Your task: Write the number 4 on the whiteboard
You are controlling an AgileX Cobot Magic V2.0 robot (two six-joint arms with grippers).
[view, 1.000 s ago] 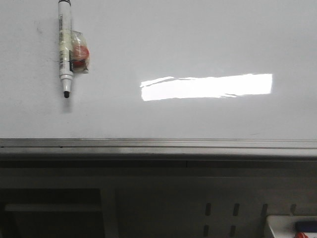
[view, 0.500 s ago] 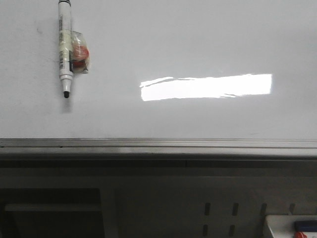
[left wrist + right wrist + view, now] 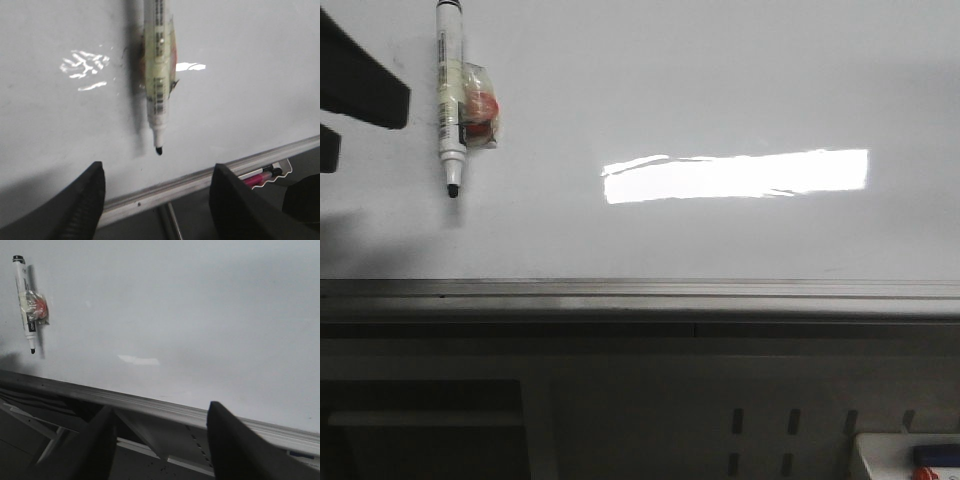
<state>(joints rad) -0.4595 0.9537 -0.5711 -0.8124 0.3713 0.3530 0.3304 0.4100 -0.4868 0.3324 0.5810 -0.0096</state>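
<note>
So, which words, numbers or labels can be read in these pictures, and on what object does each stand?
None can be read.
Marker: dark print and a barcode along the barrel, too blurred to read.
Whiteboard: no writing on the part in view, no 4 yet; only a bright light glare.

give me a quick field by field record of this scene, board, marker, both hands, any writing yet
whiteboard: glossy white, grey rail along its near edge, bright light glare on it
writing: none visible, no 4 drawn yet
marker: uncapped, lying on the board's left part, dark tip towards the rail, a taped red-and-clear bundle on its side
left hand: open, empty, fingers straddling the marker tip, not touching it
right hand: open, empty, near the rail, well away from the marker
task stage: marker not yet picked up
</note>
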